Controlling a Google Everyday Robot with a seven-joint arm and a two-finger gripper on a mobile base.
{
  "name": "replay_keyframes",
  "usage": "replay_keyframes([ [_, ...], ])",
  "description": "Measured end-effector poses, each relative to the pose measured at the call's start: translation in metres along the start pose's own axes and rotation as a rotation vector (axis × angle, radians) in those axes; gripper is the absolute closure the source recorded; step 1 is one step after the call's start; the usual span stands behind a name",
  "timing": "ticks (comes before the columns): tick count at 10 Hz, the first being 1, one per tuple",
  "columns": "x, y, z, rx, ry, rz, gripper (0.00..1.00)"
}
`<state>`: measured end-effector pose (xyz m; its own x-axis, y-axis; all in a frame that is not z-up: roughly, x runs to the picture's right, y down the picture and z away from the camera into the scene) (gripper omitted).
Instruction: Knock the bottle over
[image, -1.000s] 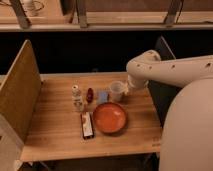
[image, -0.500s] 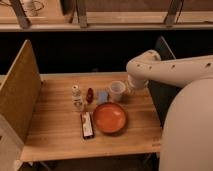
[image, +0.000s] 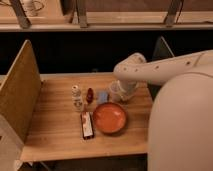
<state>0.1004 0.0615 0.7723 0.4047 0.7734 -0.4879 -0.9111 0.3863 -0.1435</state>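
Three things sit between your gripper (image: 124, 93) and the bottle (image: 76, 96): the cup (image: 115, 91), a blue item (image: 102, 96) and a dark red item (image: 90, 94). The bottle stands upright left of centre on the table (image: 55, 135). The gripper hangs right of centre, just beside the cup; whether it is open or closed cannot be told. Sweep straight left and you would likely topple the cup first. Swing too near and you may clip the bowl (image: 109, 117).
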Motion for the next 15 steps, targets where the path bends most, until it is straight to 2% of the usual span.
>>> replay_keyframes([
  [1,0.008,0.016,0.012,0.002,0.058,-0.05,1.0],
  [3,0.015,0.047,0.032,-0.016,0.137,-0.129,1.0],
  [5,0.018,0.049,0.034,-0.017,0.149,-0.135,1.0],
  [8,0.017,0.046,0.034,-0.01,0.147,-0.134,1.0],
  [10,0.001,0.044,0.037,0.016,0.096,-0.176,1.0],
  [13,-0.039,0.084,0.047,0.035,0.033,-0.331,1.0],
  [15,-0.059,0.124,0.054,0.012,0.007,-0.423,1.0],
])
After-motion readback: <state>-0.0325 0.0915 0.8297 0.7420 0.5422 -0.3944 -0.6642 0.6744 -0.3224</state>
